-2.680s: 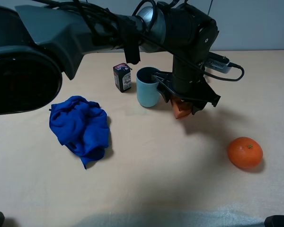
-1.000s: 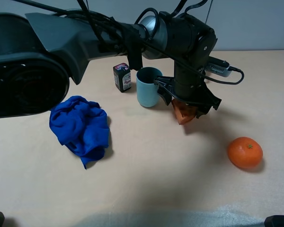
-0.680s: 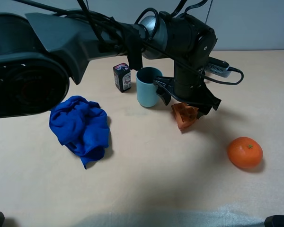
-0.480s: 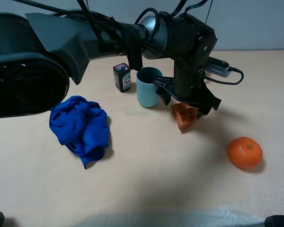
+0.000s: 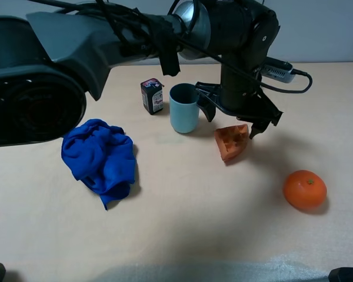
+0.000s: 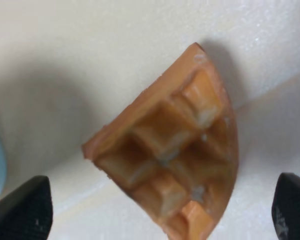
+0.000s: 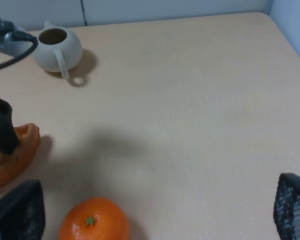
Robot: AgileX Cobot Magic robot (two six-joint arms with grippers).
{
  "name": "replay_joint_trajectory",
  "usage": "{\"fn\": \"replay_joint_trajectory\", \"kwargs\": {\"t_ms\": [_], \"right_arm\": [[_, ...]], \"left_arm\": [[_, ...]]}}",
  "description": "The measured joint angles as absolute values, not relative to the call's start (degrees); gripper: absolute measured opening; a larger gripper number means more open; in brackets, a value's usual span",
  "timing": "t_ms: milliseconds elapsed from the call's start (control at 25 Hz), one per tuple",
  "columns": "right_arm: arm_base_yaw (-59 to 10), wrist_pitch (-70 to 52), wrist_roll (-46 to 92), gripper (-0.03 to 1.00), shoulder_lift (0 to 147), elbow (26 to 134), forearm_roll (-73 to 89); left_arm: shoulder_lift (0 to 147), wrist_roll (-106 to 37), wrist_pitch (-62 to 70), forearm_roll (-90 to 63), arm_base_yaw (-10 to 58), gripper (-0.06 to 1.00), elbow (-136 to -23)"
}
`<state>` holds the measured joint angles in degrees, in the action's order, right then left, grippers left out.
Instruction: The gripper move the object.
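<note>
The orange-brown waffle wedge [image 5: 232, 141] lies on the tan table just right of the blue cup [image 5: 183, 108]. My left gripper [image 5: 235, 117] hangs open right above it, with one black finger on each side and neither touching it. In the left wrist view the waffle [image 6: 175, 165] shows its grid of dents between the spread fingertips [image 6: 20, 210]. The right wrist view shows the waffle [image 7: 10, 155] at its edge with a black left finger [image 7: 1, 131] above it. My right gripper [image 7: 155, 210] is open and empty, away from the waffle.
A round orange fruit [image 5: 305, 189] lies at the front right and also shows in the right wrist view [image 7: 94, 219]. A crumpled blue cloth [image 5: 100, 155] lies at the left. A small dark box [image 5: 152, 95] stands behind the cup. A white creamer [image 7: 54, 47] stands farther back.
My left gripper has opened, let go of the waffle and risen. The waffle now rests on the table beside the cup.
</note>
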<state>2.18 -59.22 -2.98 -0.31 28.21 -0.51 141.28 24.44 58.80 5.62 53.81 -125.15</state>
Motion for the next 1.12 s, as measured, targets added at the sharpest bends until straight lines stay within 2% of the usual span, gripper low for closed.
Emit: {"fn": "replay_joint_trajectory", "kwargs": {"t_ms": [280,560,1120], "right_arm": [[2.18,-59.22,-2.98,0.69,-0.31,28.21,-0.51],[2.18,-59.22,-2.98,0.69,-0.31,28.21,-0.51],[2.18,-59.22,-2.98,0.69,-0.31,28.21,-0.51]], "left_arm": [[141.28,22.91,66.34,5.57,53.81,0.88,-131.98],[141.15,20.40,66.45,4.37,53.81,0.88,-138.86],[134.47,15.93,66.55,2.97,53.81,0.88,-139.21]]}}
